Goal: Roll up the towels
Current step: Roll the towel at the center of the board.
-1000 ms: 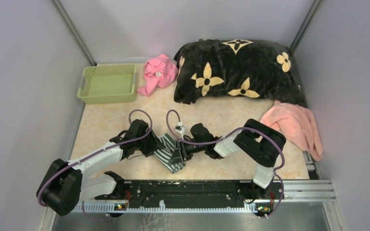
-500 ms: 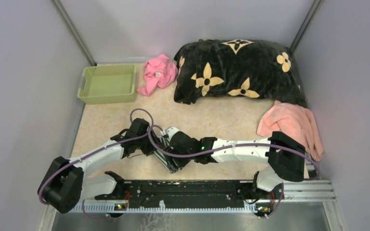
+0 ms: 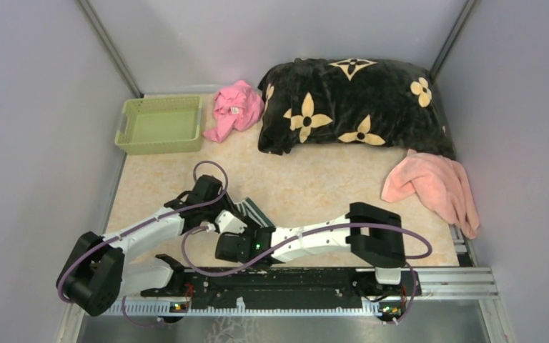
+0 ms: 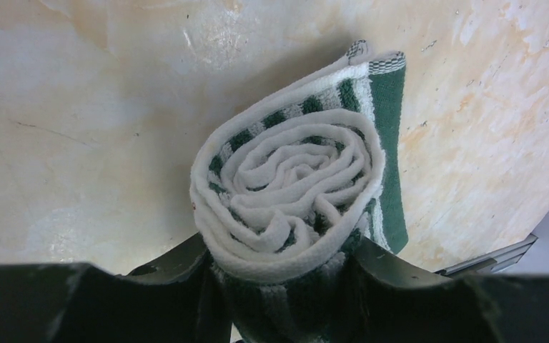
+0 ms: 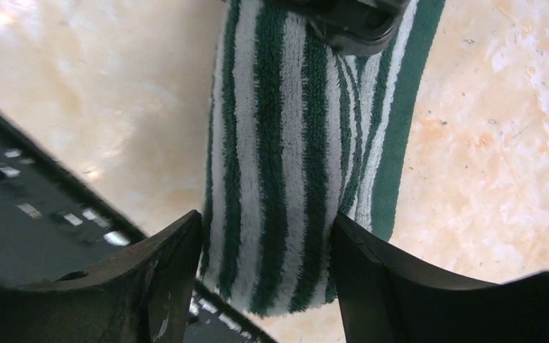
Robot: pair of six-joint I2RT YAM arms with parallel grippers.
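The green and white striped towel (image 4: 289,186) is wound into a tight roll lying on the tabletop. My left gripper (image 4: 279,268) is shut on one end of the roll, whose spiral faces its camera. In the top view the left gripper (image 3: 216,207) sits at the roll's far-left end, and only a corner of the striped towel (image 3: 251,212) shows. My right gripper (image 5: 264,275) is open and straddles the roll's near end (image 5: 279,179), with a slight gap at one finger. From above, the right gripper (image 3: 232,241) is just in front of the roll. The salmon-pink towel (image 3: 432,187) lies crumpled at the right.
A green basket (image 3: 159,125) stands at the back left with a bright pink cloth (image 3: 236,107) beside it. The black flowered blanket (image 3: 350,103) fills the back right. The black base rail (image 3: 286,279) runs just in front of the roll.
My right gripper has turned in place at the roll, and its jaws have opened. The left gripper stayed on the roll and closed slightly.
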